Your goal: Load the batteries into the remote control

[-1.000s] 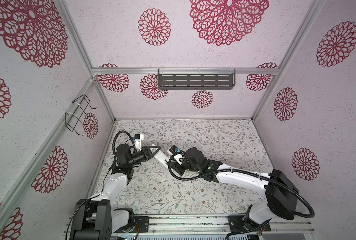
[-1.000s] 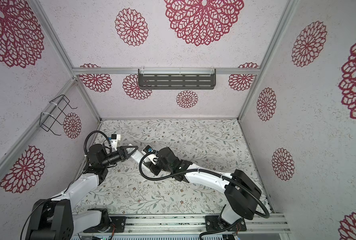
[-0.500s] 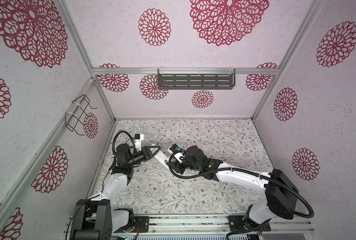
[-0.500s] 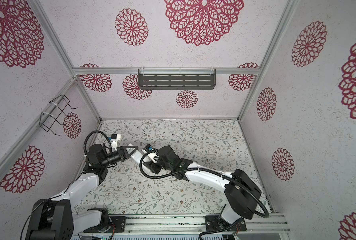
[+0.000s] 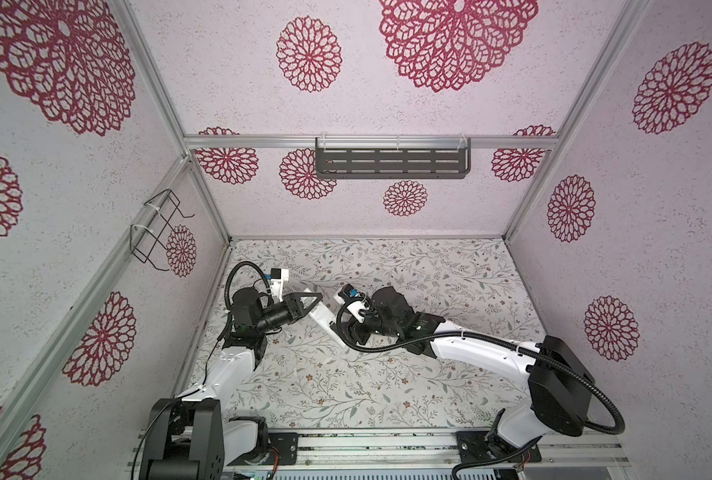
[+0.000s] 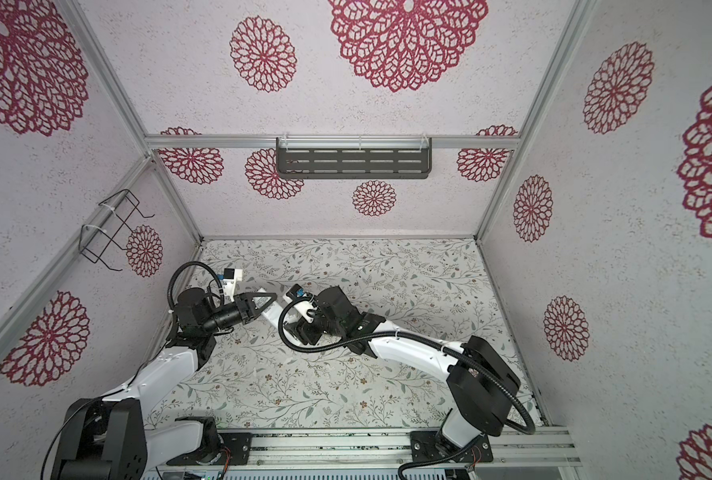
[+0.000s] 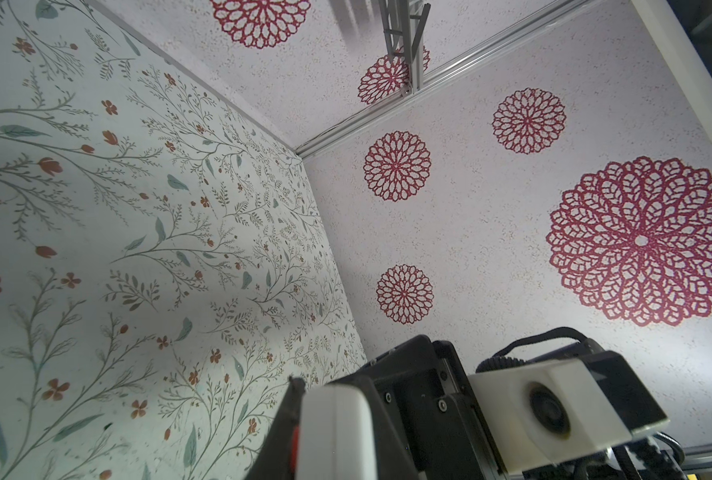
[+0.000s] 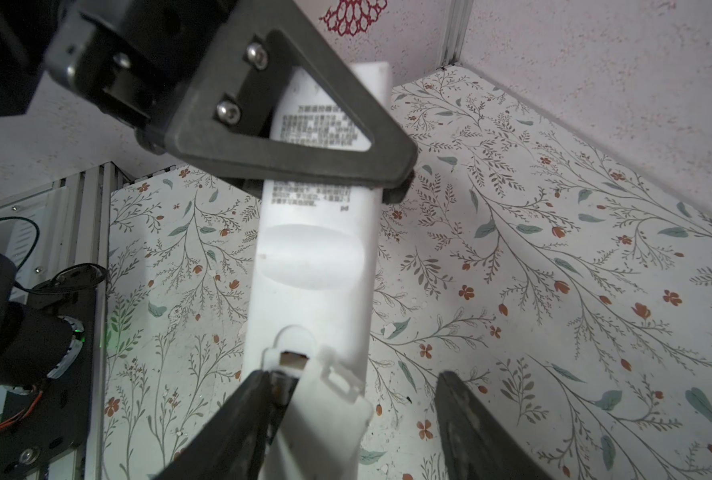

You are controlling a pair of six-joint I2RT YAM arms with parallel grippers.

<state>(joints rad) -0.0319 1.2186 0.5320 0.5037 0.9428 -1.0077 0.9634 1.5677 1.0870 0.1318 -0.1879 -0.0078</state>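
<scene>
Where the left arm reaches in from the tabletop's left edge, the left jaws are clamped narrowly across the remote control. They grip the white body by its front and back faces near the printed end. They hold it clear of the tabletop, back face up, over the rear left part. In both top views the remote control shows as a white strip slanting between the two arms. At its other end the right jaws, on the right arm, stand wide apart and grip nothing. One jaw lies against the remote control's edge by the battery recess, and the other hangs well off to the side over bare tabletop. A small metallic piece shows in the recess; whether it is one of the batteries I cannot tell. The plain back carries several lines of small dark print in Chinese characters, too blurred to read. Set against the earlier top views, the left arm and the remote control lie as they did, and the right arm has barely shifted.
</scene>
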